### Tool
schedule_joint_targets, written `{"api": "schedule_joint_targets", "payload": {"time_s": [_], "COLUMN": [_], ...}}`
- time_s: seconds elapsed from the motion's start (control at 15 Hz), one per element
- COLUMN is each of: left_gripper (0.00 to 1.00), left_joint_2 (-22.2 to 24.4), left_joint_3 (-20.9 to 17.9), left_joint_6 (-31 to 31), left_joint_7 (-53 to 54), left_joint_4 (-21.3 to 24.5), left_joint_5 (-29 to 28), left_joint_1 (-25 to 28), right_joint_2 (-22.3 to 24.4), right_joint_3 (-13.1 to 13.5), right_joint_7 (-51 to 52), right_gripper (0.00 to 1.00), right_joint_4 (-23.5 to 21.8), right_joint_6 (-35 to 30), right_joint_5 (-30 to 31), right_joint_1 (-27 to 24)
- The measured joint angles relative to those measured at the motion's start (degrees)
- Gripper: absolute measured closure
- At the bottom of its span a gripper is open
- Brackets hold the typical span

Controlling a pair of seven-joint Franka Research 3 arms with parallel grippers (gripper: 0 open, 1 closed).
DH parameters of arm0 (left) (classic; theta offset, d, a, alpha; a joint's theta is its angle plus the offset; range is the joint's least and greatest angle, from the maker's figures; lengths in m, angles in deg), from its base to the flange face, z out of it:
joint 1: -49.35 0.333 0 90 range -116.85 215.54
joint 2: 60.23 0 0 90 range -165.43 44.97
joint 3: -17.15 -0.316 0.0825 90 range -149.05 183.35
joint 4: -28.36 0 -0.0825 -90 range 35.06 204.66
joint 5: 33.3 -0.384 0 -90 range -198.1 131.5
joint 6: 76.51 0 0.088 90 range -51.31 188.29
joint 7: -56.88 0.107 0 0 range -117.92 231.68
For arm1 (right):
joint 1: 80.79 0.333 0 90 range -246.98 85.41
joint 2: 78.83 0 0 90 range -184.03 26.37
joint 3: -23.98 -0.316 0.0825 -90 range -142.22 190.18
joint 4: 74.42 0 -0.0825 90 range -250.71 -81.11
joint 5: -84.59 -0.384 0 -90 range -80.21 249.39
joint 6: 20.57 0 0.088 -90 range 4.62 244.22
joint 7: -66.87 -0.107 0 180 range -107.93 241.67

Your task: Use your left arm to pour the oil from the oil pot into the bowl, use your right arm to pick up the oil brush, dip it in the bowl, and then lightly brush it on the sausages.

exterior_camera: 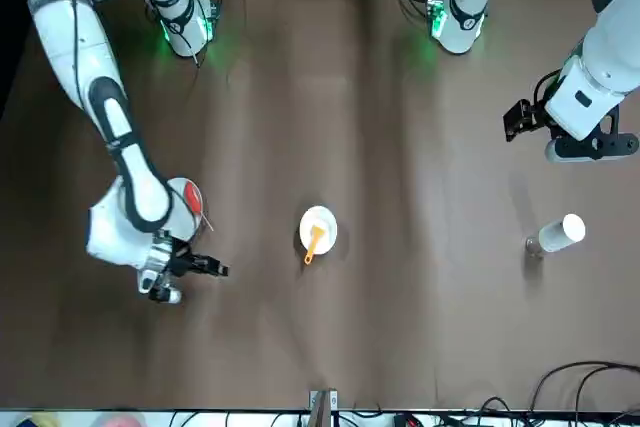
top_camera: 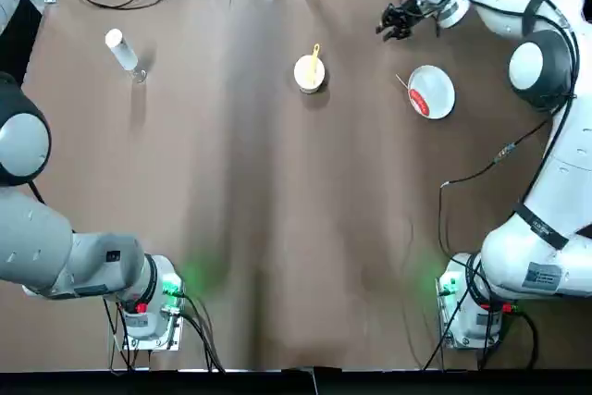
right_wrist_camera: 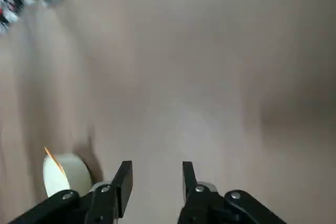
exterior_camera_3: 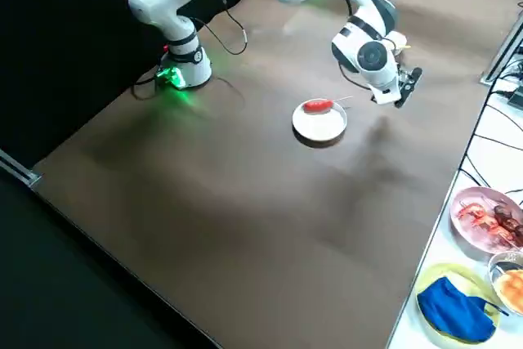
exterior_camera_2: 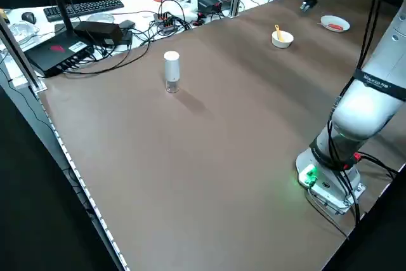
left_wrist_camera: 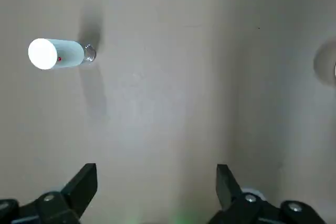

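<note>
The oil pot (top_camera: 122, 51) stands upright at the table's far left, with nothing holding it. My left gripper (left_wrist_camera: 156, 174) hovers open well short of the oil pot (left_wrist_camera: 56, 54). At the far middle sits the bowl (top_camera: 302, 76), and the yellow oil brush (top_camera: 314, 55) rests in it with its handle sticking out. A red sausage (top_camera: 419, 102) on a stick lies on the white plate (top_camera: 439, 90) to the right. My right gripper (top_camera: 393, 23) hangs open and empty beyond the plate, right of the bowl (right_wrist_camera: 68, 174).
Cables and electronics (exterior_camera_2: 95, 30) run along the table's far edge. Dishes of food (exterior_camera_3: 486, 218) and a blue cloth (exterior_camera_3: 456, 308) sit on a side bench past the plate. The arm bases (top_camera: 148, 307) (top_camera: 472, 302) stand at the near corners.
</note>
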Motion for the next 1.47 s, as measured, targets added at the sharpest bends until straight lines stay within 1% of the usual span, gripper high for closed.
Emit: {"api": "schedule_joint_targets", "payload": {"time_s": [0.13,0.2,0.27,0.4,0.53,0.67,0.73,0.8,0.87,1.0,1.07,1.13,1.27,1.33,1.47], "left_gripper": [0.00,0.00,0.00,0.00,0.00,0.00,0.00,0.00,0.00,0.00,0.00,0.00,0.00,0.00,0.00], "left_joint_2": [0.00,0.00,0.00,-0.01,-0.04,-0.05,-0.05,-0.05,-0.05,-0.05,-0.05,-0.05,-0.05,-0.05,-0.05], "left_joint_3": [0.00,-0.01,-0.01,-0.01,-0.02,-0.02,-0.02,-0.03,-0.03,-0.03,-0.03,-0.03,-0.04,-0.04,-0.05], "left_joint_6": [0.00,0.00,0.00,0.00,0.00,0.00,0.00,0.00,0.00,0.00,0.00,0.00,0.00,0.00,0.00], "left_joint_7": [0.00,0.00,0.00,0.00,0.00,0.00,0.00,0.01,0.02,0.02,0.02,0.02,0.02,0.02,0.02], "left_joint_4": [0.00,0.00,0.00,0.00,0.00,0.00,0.00,0.00,0.00,0.00,0.00,0.00,-0.01,-0.01,-0.01], "left_joint_5": [0.00,0.00,0.00,0.00,0.00,0.00,0.00,0.00,0.00,0.00,0.00,0.00,0.00,0.00,0.00], "left_joint_1": [0.00,0.00,0.00,0.00,0.00,0.00,0.00,0.00,0.00,0.00,0.00,0.00,0.00,0.00,0.00], "right_joint_2": [3.89,6.08,8.44,13.21,17.92,22.50,24.70,26.76,28.72,32.17,33.63,35.06,37.79,40.42,42.42], "right_joint_3": [4.27,5.95,7.39,9.50,10.56,10.95,11.01,11.30,12.19,15.36,16.51,17.12,17.28,17.33,17.32], "right_joint_7": [-0.30,-0.55,-1.12,-2.59,-4.10,-5.70,-6.00,-6.22,-6.38,-6.51,-6.60,-6.71,-6.74,-6.74,-6.74], "right_gripper": [0.54,0.54,0.54,0.53,0.53,0.52,0.48,0.47,0.44,0.29,0.26,0.26,0.11,0.01,0.01], "right_joint_4": [0.31,0.34,0.35,0.38,0.38,0.38,0.37,0.35,0.34,0.28,0.20,0.04,-0.13,-0.17,-0.21], "right_joint_6": [-9.90,-14.49,-18.85,-25.55,-29.61,-33.45,-35.69,-38.02,-40.16,-43.87,-45.53,-46.56,-48.27,-50.85,-52.46], "right_joint_5": [4.57,7.01,9.39,13.50,17.32,21.54,23.09,24.01,24.47,24.65,24.71,24.98,26.27,26.68,26.71], "right_joint_1": [-0.07,-0.15,-0.22,-0.25,-0.25,-0.25,-0.20,0.04,0.86,4.06,5.45,6.31,6.77,6.82,7.12]}}
